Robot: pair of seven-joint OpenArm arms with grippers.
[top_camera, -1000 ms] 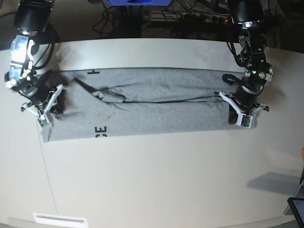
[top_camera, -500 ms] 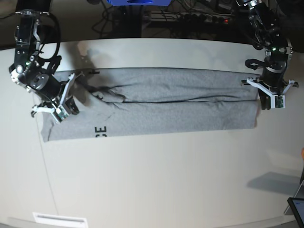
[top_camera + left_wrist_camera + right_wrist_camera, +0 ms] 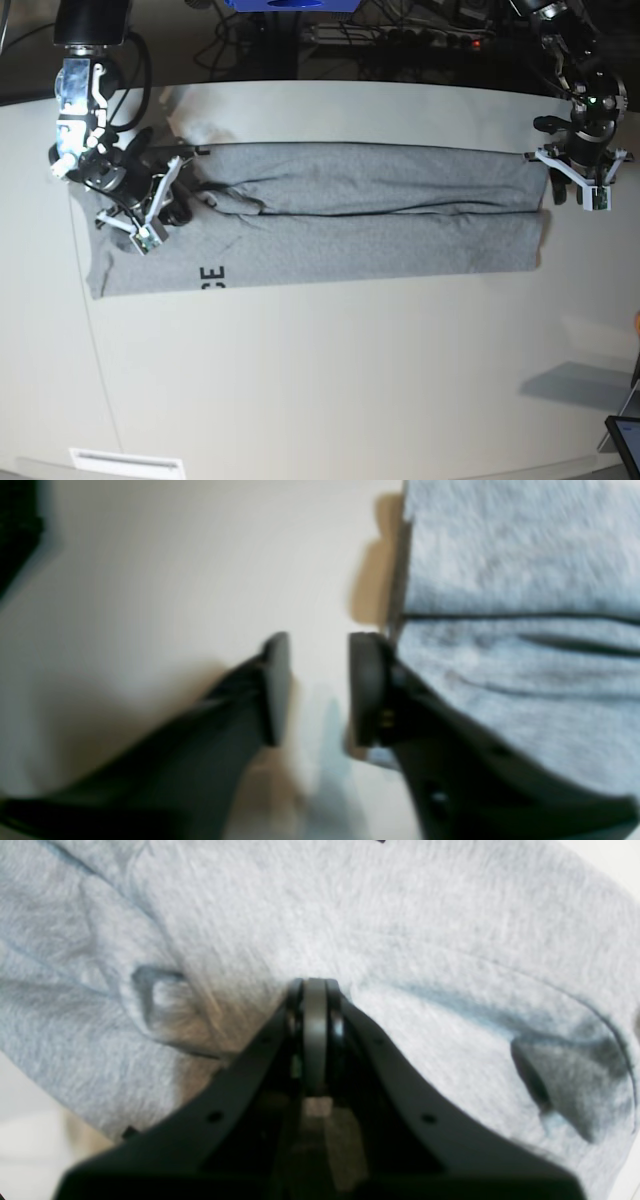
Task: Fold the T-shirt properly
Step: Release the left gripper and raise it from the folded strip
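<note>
The grey T-shirt [image 3: 350, 220] lies folded into a long band across the table, with black letters showing near its left end. My left gripper [image 3: 579, 198] hangs just past the band's right edge. In the left wrist view, that left gripper [image 3: 317, 690] is open over bare table, with nothing between its fingers and the T-shirt [image 3: 525, 555] beside its right finger. My right gripper [image 3: 150, 230] is above the band's left end. In the right wrist view, this right gripper [image 3: 315, 987] is shut, hovering over wrinkled cloth of the T-shirt [image 3: 425, 915].
The cream table [image 3: 350, 380] reaches to a curved front edge. Cables and a power strip [image 3: 400, 38] lie behind the back edge. A dark tablet corner [image 3: 626, 440] sticks in at the bottom right, and a white label [image 3: 125, 463] sits at the bottom left.
My left gripper has let go of the shirt's right end, opened and moved up and right, off the cloth. My right gripper, still shut, has moved to the right over the left end.
</note>
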